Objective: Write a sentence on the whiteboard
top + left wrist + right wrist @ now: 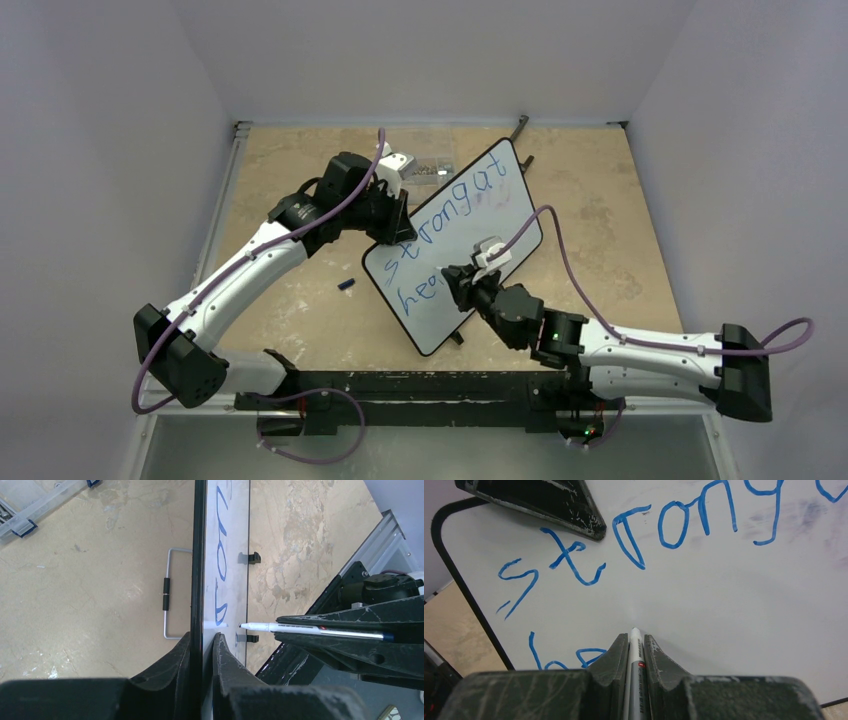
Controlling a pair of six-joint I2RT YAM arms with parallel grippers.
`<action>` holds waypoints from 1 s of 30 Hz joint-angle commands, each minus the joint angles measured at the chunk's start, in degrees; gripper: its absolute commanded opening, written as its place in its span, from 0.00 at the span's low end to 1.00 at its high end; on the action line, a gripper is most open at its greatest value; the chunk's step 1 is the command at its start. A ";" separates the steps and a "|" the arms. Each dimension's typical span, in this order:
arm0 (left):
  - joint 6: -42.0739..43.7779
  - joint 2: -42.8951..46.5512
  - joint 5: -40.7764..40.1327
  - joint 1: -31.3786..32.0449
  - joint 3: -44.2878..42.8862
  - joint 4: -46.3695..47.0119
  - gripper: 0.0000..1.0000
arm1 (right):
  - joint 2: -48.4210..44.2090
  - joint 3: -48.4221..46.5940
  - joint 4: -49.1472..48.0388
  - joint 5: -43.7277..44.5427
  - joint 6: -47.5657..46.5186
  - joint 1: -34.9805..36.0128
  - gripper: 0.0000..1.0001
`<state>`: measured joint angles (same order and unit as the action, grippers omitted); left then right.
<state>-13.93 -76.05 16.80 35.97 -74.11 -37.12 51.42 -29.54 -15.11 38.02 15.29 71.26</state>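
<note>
A: The whiteboard [435, 325]?
B: Propped at a slant near the middle of the table [620, 220], set diagonally, one short end toward the far edge, the other toward the near edge. Written face turned to the right arm.
A: Propped on what?
B: Two black clips [250, 558] along the lower long edge, down on the tabletop; a bent wire stand [167, 595] behind the back.
A: The sentence [440, 215]?
B: Blue marker lettering. Top row "strong at", running the length of the board. Second row begun by the corner nearest the near edge, reading "hea". A faint purple smudge close to the end of the top row.
A: The left gripper [202, 637]?
B: Closed on the whiteboard's upper long edge, beside the "st", one finger on the back, one on the written face.
A: The right gripper [634, 640]?
B: Clamped around a white marker [634, 652], barrel between both fingers, tip aimed at bare white below "strong", just right of the second row. Very close to the face; contact impossible to tell.
A: Anything else on the table?
B: A small blue piece [346, 285] left of the board, apart from it, and a clear box [430, 165] of small parts near the far edge, beside the board's far end.
</note>
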 commanded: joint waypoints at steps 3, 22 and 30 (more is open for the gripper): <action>9.11 -0.53 -13.81 -1.33 1.68 -6.29 0.00 | 3.44 -3.44 -3.26 3.85 -1.32 -0.24 0.00; 9.05 -0.52 -13.72 -1.33 1.69 -6.20 0.00 | 3.16 2.03 1.40 4.70 5.58 -0.47 0.00; 9.01 -0.58 -13.72 -1.28 1.77 -6.17 0.00 | 0.91 3.57 3.13 4.01 7.48 -0.50 0.00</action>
<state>-13.91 -76.05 16.84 35.90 -74.06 -37.15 52.95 -27.05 -13.93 41.89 20.60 71.18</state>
